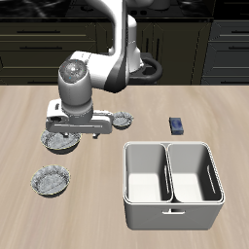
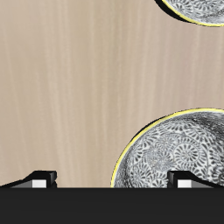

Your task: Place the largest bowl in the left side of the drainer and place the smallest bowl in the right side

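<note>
The largest bowl [image 1: 60,142] is a wide, smooth-rimmed, darker grey bowl on the table, partly under my gripper [image 1: 75,128]. The wrist view shows it [image 2: 175,150] close to one fingertip [image 2: 187,178]. My gripper [image 2: 114,178] is open and empty, jaws wide apart, hovering just above the bowl's right edge. The smallest bowl [image 1: 123,120] is tiny and sits farther back, beside the gripper; it is out of the wrist view. The drainer [image 1: 171,207] is a light grey two-compartment tub near the table's front edge, both compartments empty.
A paler, speckled, shallower bowl [image 1: 51,180] lies nearer the front edge; its rim also shows in the wrist view [image 2: 197,9]. A small dark blue block [image 1: 177,124] sits behind the drainer. Dark cabinets stand behind the table.
</note>
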